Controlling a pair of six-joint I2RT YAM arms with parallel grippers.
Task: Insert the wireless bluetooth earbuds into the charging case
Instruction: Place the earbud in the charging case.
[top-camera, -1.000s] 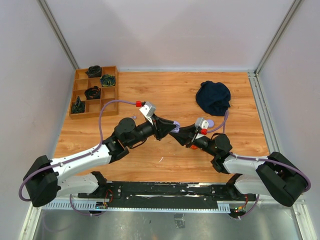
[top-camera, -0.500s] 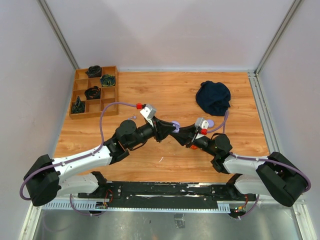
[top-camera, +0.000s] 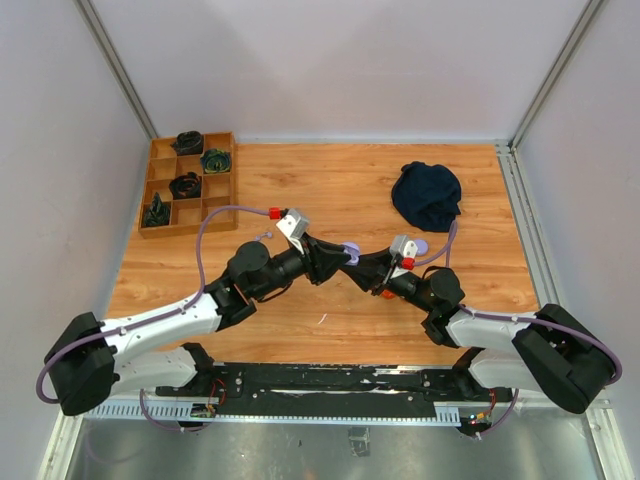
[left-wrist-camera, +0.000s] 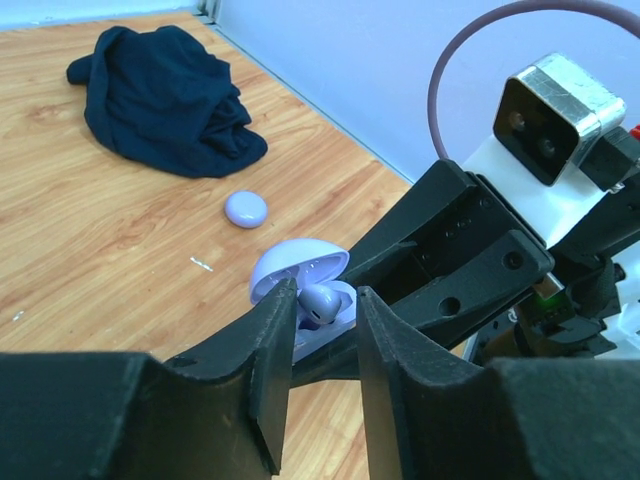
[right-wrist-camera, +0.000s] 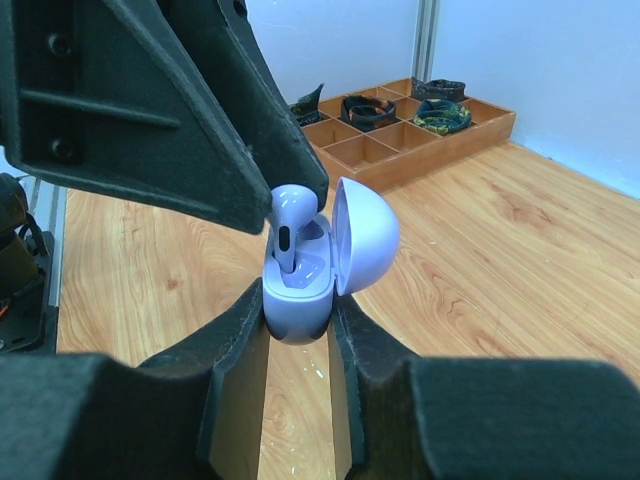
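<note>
Earbud (right-wrist-camera: 290, 215), pale lilac, stands in the charging case (right-wrist-camera: 300, 285) at mid-table. Its stem runs down into the well, so I only see the top part. The lid is swung open to one side and blocks my view of whatever lies behind it.

The right gripper (right-wrist-camera: 298, 325) is clenched on the case body, one finger on each side, holding it off the table (top-camera: 330, 200). The left gripper (left-wrist-camera: 325, 300) reaches in from the left with its jaws slightly parted, straddling the earbud head. A dark gap shows on one side. On the other side I cannot tell whether the pad touches.

From the top camera, the two gripper tips cover some of the case, and the open lid and part of the case show between them.

A round lilac piece (left-wrist-camera: 245, 208) lies on the wood to the right, just beside the right arm, too small to make out in detail. Farther back sits a crumpled dark blue cloth (top-camera: 427, 195). At far left is a wooden tray (top-camera: 160, 190) of compartments. Some hold dark coiled items that I cannot identify.
</note>
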